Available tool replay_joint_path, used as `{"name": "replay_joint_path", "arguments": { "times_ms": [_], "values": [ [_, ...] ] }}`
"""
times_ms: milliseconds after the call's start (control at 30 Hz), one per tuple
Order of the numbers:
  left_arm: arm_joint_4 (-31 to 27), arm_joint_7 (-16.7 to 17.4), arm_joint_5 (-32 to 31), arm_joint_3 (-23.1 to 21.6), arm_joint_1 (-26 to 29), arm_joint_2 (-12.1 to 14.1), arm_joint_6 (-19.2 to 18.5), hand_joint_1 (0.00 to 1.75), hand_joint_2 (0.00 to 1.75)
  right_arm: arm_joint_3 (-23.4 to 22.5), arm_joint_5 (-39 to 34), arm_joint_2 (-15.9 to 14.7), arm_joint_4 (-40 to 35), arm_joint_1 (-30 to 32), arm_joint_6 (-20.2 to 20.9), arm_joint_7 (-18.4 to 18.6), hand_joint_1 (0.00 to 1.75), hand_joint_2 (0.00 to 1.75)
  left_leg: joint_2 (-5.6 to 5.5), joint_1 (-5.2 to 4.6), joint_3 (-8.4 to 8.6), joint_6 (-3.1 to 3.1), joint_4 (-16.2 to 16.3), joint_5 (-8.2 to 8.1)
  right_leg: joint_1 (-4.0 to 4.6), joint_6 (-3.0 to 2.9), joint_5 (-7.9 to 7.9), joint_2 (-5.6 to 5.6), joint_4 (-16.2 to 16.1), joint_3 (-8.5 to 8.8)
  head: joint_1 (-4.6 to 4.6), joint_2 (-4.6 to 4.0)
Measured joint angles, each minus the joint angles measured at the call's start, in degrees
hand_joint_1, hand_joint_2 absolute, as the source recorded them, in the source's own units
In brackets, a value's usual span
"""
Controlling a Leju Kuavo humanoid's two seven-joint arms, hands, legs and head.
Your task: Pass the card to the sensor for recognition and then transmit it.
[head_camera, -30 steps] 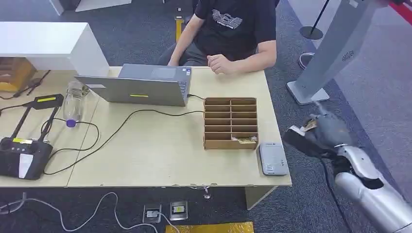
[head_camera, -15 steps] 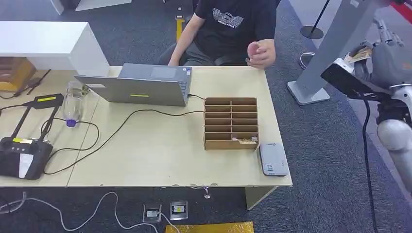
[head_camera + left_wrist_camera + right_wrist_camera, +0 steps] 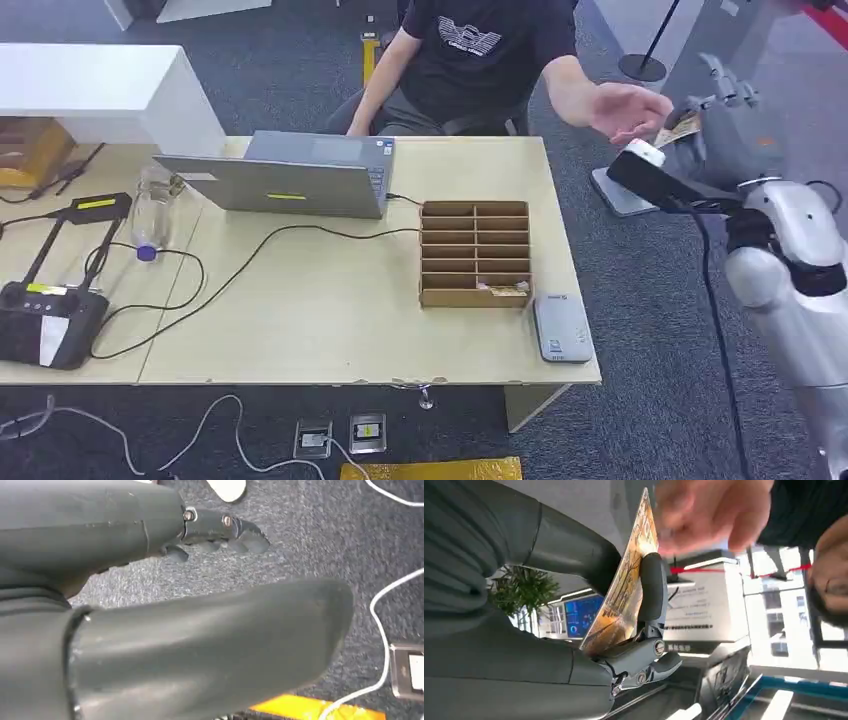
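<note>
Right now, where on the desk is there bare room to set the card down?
Free: the desk front, between the looping black cable and the wooden sorter. Also the far right corner, past the laptop. Crowded: the left end, with the bottle and black device, and around the card reader.

No legible text or labels

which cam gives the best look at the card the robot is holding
The right wrist view: the card is close up, its printed face visible, pinched by the right hand, with a person's hand reaching toward it. The head view shows only a small sliver of it. The left wrist view looks at carpet.
</note>
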Motion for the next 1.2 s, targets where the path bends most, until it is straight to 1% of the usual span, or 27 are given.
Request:
{"name": "replay_joint_path", "arguments": {
  "times_ms": [100, 200, 300, 367, 533, 767, 900, 933, 1000, 1033, 1200],
  "values": [
    [-0.07, 0.70, -0.90, -0.35, -0.92, -0.02, -0.28, 0.00, 0.00, 2.44, 1.61, 3.55, 1.87, -0.09, -0.04, -0.15, 1.75, 1.75, -0.04, 0.01, 0.00, -0.02, 0.00, 0.02, 0.00, -0.01, 0.00, -0.03, 0.01, 0.01, -0.02, 0.00],
    [-0.11, 1.33, -1.79, -1.05, -1.45, -0.02, -0.59, 0.00, 0.00, 4.41, 1.90, 6.48, 4.56, -0.98, -0.13, -0.35, 1.75, 1.75, -0.04, 0.01, -0.01, -0.02, 0.00, 0.02, 0.01, -0.01, 0.00, -0.03, 0.01, -0.01, 0.00, 0.00],
    [-0.13, 1.79, -2.49, -1.40, -2.09, -0.02, -0.83, 0.00, 0.00, 5.85, 1.90, 8.69, 6.92, -1.31, -0.48, -0.50, 1.75, 1.75, -0.05, 0.01, -0.01, -0.02, 0.00, 0.02, 0.01, -0.01, -0.01, -0.04, 0.00, -0.01, 0.00, 0.00],
    [-0.13, 1.90, -2.80, -1.48, -2.34, -0.02, -0.85, 0.00, 0.00, 6.62, 1.88, 9.65, 8.13, -1.31, -0.83, -0.52, 1.75, 1.75, -0.04, 0.01, -0.01, -0.03, 0.00, 0.02, 0.01, -0.01, -0.01, -0.03, -0.01, -0.01, 0.00, 0.00],
    [-0.13, 2.36, -3.41, -2.23, -2.83, -0.02, -0.85, 0.00, 0.00, 7.88, 1.94, 11.10, 10.66, -1.30, -2.03, -0.55, 1.75, 1.75, -0.04, 0.01, -0.01, -0.03, 0.01, 0.01, 0.01, -0.01, -0.01, -0.03, -0.04, -0.01, 0.00, 0.00],
    [-0.13, 2.62, -3.74, -2.75, -2.98, -0.02, -0.92, 0.00, 0.00, 8.32, 2.33, 11.88, 13.28, -1.31, -2.32, -0.63, 1.75, 1.75, -0.04, 0.01, -0.01, -0.03, 0.01, 0.01, 0.01, -0.01, 0.00, -0.02, -0.04, -0.01, 0.00, 0.00],
    [-0.13, 2.62, -3.50, -2.78, -2.95, -0.02, -0.92, 0.00, 0.00, 8.70, 3.74, 12.17, 14.05, -1.32, -2.93, -0.66, 1.75, 1.75, -0.03, 0.01, 0.00, -0.03, 0.01, 0.01, 0.01, -0.01, -0.01, -0.02, -0.03, -0.02, -0.02, 0.00],
    [-0.13, 2.62, -3.36, -2.78, -2.93, -0.02, -0.92, 0.00, 0.00, 8.80, 3.89, 12.23, 14.18, -1.32, -3.15, -0.66, 0.02, 1.75, -0.03, 0.01, -0.01, -0.03, 0.01, 0.01, 0.01, -0.01, -0.01, -0.02, -0.03, -0.02, 0.00, 0.00],
    [-0.13, 2.62, -3.30, -2.78, -2.92, -0.02, -0.92, 0.00, 0.00, 9.07, 4.08, 12.34, 14.55, -1.32, -3.39, -0.68, 0.00, 1.75, -0.03, 0.01, -0.01, -0.03, 0.01, 0.01, 0.01, -0.01, -0.01, -0.02, -0.03, -0.02, 0.00, 0.00],
    [-0.13, 2.62, -3.26, -2.78, -2.91, -0.02, -0.92, 0.00, 0.00, 9.11, 4.24, 12.41, 14.71, -1.32, -3.52, -0.81, 0.00, 0.00, -0.03, 0.01, -0.01, -0.03, 0.01, 0.01, 0.01, -0.01, -0.01, -0.01, -0.03, -0.02, 0.00, 0.00],
    [-0.13, 2.62, -3.10, -2.78, -2.79, -0.02, -0.87, 0.00, 0.00, 9.11, 4.70, 12.96, 15.80, -1.35, -5.90, -1.86, 0.00, 0.00, -0.03, 0.01, 0.00, -0.03, 0.01, 0.01, 0.01, -0.01, -0.01, -0.02, -0.04, -0.01, 0.00, 0.00]
  ]
}}
